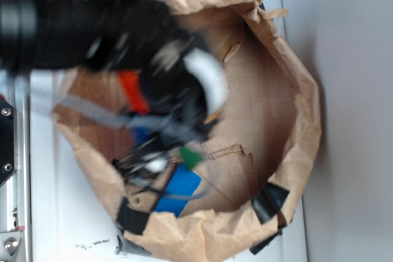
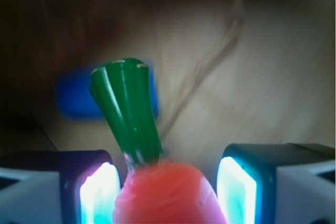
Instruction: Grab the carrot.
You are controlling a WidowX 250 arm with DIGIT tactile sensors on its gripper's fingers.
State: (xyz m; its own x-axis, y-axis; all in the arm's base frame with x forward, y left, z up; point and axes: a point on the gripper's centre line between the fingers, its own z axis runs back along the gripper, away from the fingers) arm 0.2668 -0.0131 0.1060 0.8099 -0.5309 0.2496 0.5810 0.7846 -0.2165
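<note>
The carrot (image 2: 157, 182) sits pinched between the end effector (image 2: 168, 190) fingers, stem forward.

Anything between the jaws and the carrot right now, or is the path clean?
Nothing visible stands in the way. In the wrist view the carrot already lies between the two jaws of the gripper, green stem pointing away. No gaps show on either side, so it looks to be in contact. The blue piece lies beyond the stem, out of the way.
</note>
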